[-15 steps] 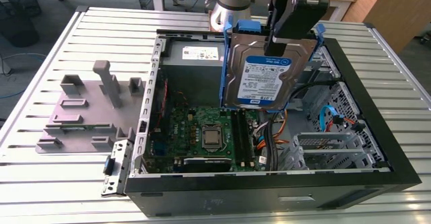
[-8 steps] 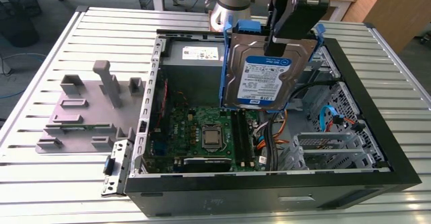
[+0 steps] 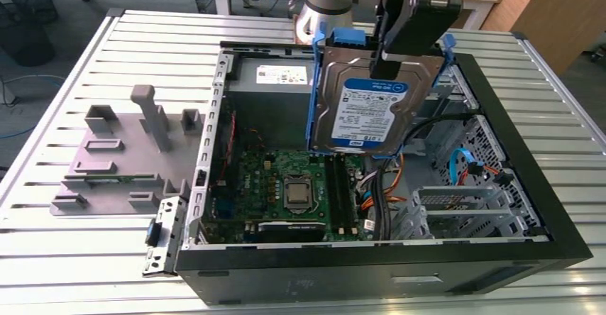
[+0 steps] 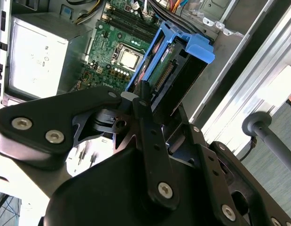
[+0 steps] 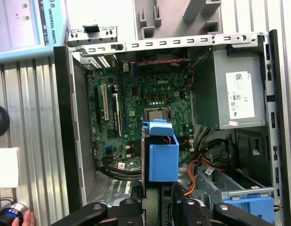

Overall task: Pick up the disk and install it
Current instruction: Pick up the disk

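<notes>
The disk [image 3: 365, 113], a silver drive with a white-and-blue label in blue caddy rails, hangs upright over the open computer case [image 3: 379, 262]. My gripper [image 3: 385, 65] is shut on its upper edge, coming down from above. In both wrist views the disk shows end-on, as a blue caddy [image 4: 176, 59] [image 5: 161, 153] above the green motherboard [image 5: 136, 108]. Below it, black fingers [image 4: 144, 94] clamp its sides, with the gripper [image 5: 157, 200] at the frame's edge. The disk is clear of the case floor and touches nothing else.
The case lies on a slatted metal table [image 3: 85, 251]. Inside are a grey power supply [image 3: 274, 77], cables and a metal drive cage [image 3: 473, 212] at the exterior view's right. A grey fixture plate [image 3: 123, 159] stands at the left. A hand [image 5: 27, 219] rests nearby.
</notes>
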`<action>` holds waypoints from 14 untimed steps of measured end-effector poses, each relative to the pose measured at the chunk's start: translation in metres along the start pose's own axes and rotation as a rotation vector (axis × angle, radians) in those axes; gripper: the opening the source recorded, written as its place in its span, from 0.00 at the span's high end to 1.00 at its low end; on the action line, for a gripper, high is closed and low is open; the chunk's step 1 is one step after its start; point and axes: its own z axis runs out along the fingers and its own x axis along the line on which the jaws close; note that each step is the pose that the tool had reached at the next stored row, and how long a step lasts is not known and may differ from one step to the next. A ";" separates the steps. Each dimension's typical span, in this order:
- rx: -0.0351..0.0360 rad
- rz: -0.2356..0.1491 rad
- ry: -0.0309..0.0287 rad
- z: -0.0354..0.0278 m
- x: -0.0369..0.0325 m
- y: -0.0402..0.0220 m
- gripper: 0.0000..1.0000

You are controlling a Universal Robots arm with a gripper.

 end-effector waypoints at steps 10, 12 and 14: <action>-0.0001 0.000 0.0001 0.0006 -0.0019 -0.0193 0.65; -0.0002 0.000 0.0003 0.0007 -0.0023 -0.0247 0.65; -0.0002 0.000 0.0001 0.0009 -0.0023 -0.0296 0.65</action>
